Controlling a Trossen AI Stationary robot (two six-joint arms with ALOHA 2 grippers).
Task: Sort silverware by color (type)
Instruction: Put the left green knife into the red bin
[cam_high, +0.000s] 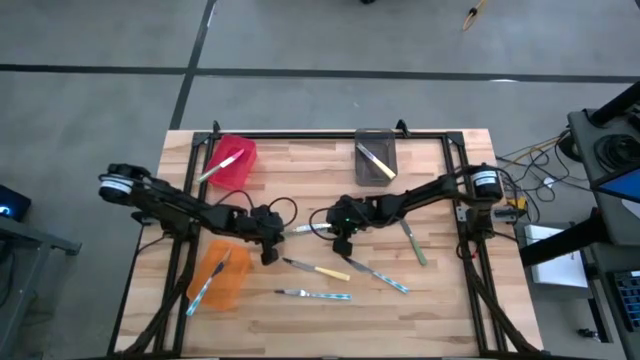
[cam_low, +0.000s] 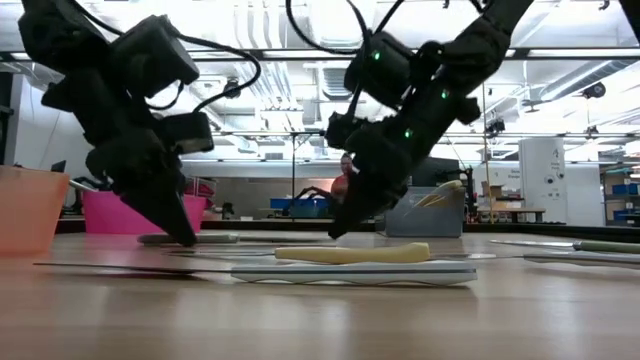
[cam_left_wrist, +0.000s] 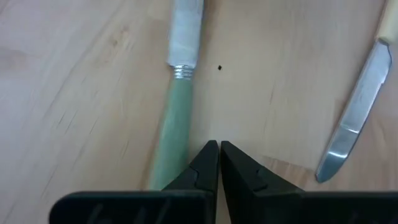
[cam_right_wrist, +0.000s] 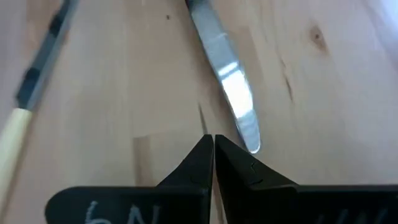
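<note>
A green-handled knife (cam_left_wrist: 176, 118) is being left flat on the bench (cam_high: 440, 300), between the left gripper (cam_high: 268, 256) and right gripper (cam_high: 342, 246); both grippers are being held together, empty. Likely light, stiff and slippery; the plastic handle is being recommended for grasping.

The table (cam_high: 430, 310) is light wood with pale striped boards. On it stand a red bin (cam_high: 236, 160), an orange bin (cam_high: 220, 276) and a grey bin (cam_high: 376, 158). The loose knives have silver blades: one has a yellow handle (cam_high: 333, 272), two have light-blue handles (cam_high: 329, 296), and two have green handles (cam_high: 416, 246). Both arms (cam_high: 180, 205) are black.
</note>
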